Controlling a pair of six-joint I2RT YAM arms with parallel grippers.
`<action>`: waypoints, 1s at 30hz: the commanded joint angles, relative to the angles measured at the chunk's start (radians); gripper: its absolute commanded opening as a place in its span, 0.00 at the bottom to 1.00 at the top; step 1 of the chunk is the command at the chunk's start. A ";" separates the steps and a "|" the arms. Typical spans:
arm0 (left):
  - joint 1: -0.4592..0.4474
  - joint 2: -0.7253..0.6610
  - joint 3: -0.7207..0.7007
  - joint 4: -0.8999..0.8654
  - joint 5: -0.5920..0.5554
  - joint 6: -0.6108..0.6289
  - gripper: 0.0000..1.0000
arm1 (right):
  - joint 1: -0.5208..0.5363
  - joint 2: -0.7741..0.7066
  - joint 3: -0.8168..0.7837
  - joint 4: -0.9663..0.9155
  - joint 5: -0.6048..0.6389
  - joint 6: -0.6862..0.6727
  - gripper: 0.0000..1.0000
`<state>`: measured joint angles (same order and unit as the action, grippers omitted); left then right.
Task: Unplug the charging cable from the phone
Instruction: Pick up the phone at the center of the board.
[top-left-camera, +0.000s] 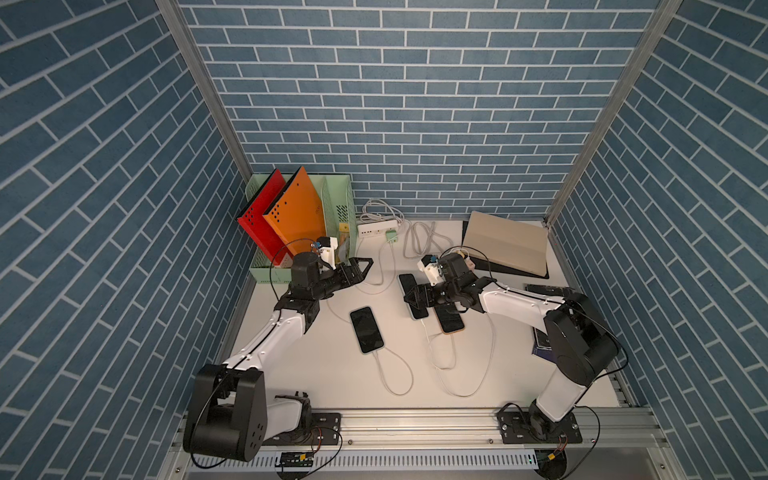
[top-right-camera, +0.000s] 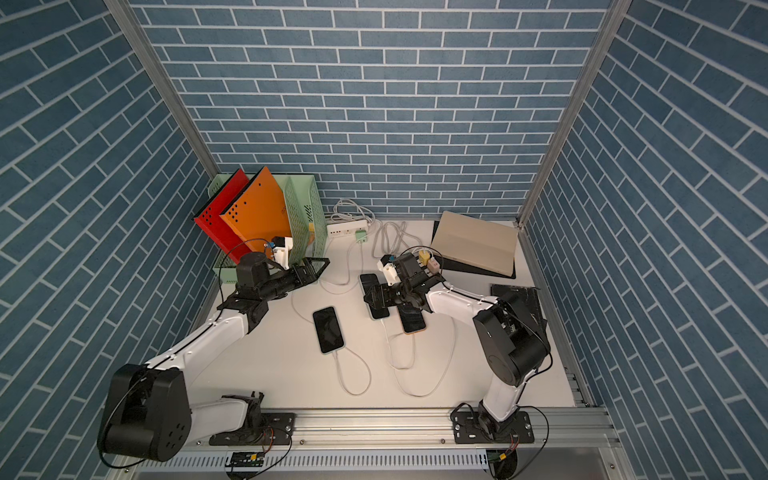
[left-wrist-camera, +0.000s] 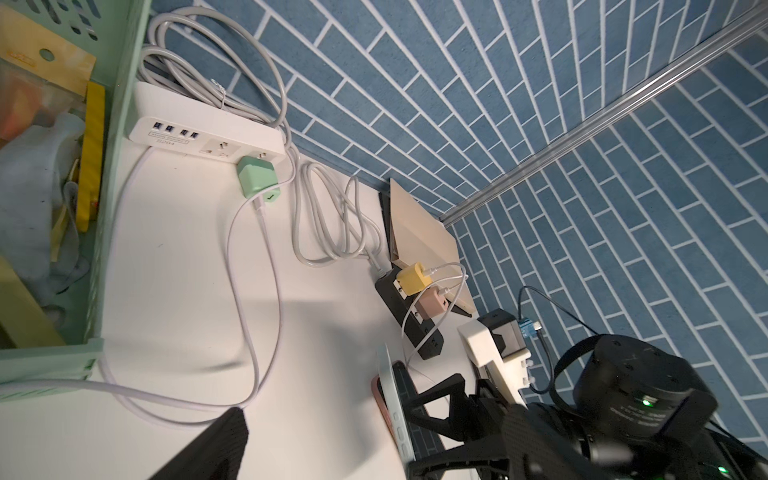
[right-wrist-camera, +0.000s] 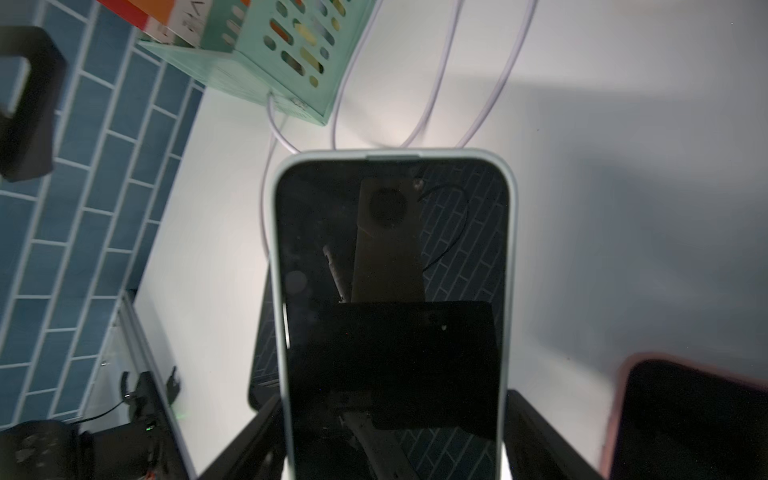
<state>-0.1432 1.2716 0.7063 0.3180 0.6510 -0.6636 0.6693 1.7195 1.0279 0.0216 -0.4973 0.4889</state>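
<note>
Task object: dark-screened phone in a pale mint case (right-wrist-camera: 395, 249), apparently tilted up off the white tabletop (top-left-camera: 332, 382) near its middle, just beside a second phone in a pink case (top-left-camera: 449, 321).
Right gripper (top-left-camera: 412, 298): closed across the phone's two long edges, black fingers pressed to either side in the right wrist view.
Left gripper (top-left-camera: 365, 266): spread wide, holding nothing, hovering beside the mint-green perforated file rack (top-left-camera: 337, 195), well apart from the phone.
Cable: thin white charging cable (top-left-camera: 427, 337) trailing from the phone's near end toward the front rail and looping on the tabletop; plug itself too small to make out.
Step in hand: probably bracing the phone so that the free gripper can take the plug.
Doing it well: hold the right grip firm and the phone steady. Bring the left gripper round to the phone's near end. Pinch the plug's hard shell, not the soft cord. Pull straight out along the phone's long axis, with no twisting or levering.
Watch for: the pink-cased phone's own cable lying close by, easy to catch by mistake. Slack loops that could snag a finger. Phone sliding in the jaws if pull and grip are not squarely opposed.
</note>
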 joint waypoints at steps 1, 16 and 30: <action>0.005 -0.011 -0.026 0.111 0.094 -0.054 1.00 | -0.022 -0.059 -0.038 0.281 -0.252 0.111 0.41; -0.003 0.016 -0.103 0.472 0.317 -0.281 1.00 | -0.060 -0.017 -0.194 1.107 -0.566 0.641 0.38; -0.088 0.059 -0.098 0.558 0.379 -0.312 1.00 | -0.034 0.019 -0.184 1.256 -0.599 0.768 0.37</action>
<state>-0.2176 1.3128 0.6067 0.8326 0.9993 -0.9752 0.6235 1.7348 0.8280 1.1805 -1.0733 1.2270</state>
